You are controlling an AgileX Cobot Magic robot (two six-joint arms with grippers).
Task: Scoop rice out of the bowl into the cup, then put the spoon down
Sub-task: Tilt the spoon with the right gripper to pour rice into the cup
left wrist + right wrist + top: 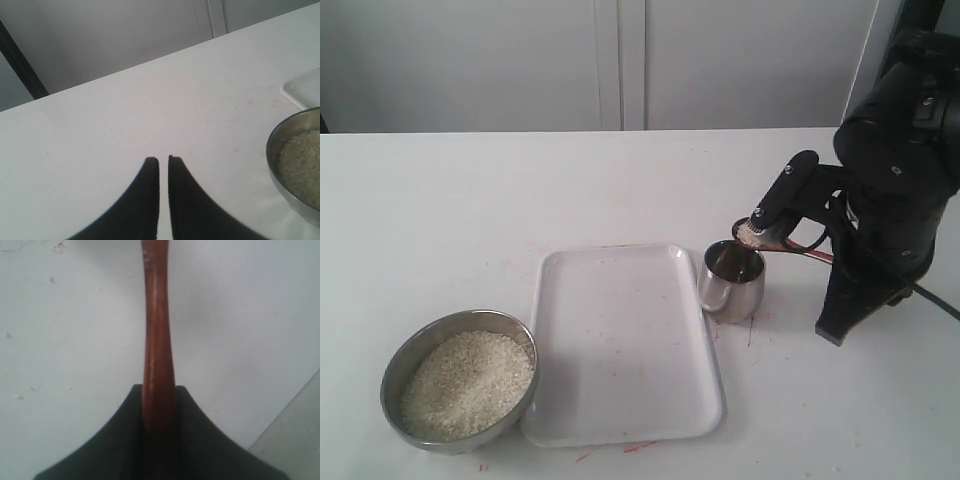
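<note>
The wooden spoon [775, 241] (rice [751, 236] on its tip) hangs over the shiny cup [732, 285], the rice-filled grey bowl [398, 366] well apart.

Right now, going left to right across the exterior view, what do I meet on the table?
The bowl holding rice → white tray → cup → right arm. The spoon it carries hangs over the cup, so its place in the order is unclear.

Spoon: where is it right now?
In the exterior view the spoon is on the right, held in the right arm's jaws, its tip just over the cup beside the tray.
</note>
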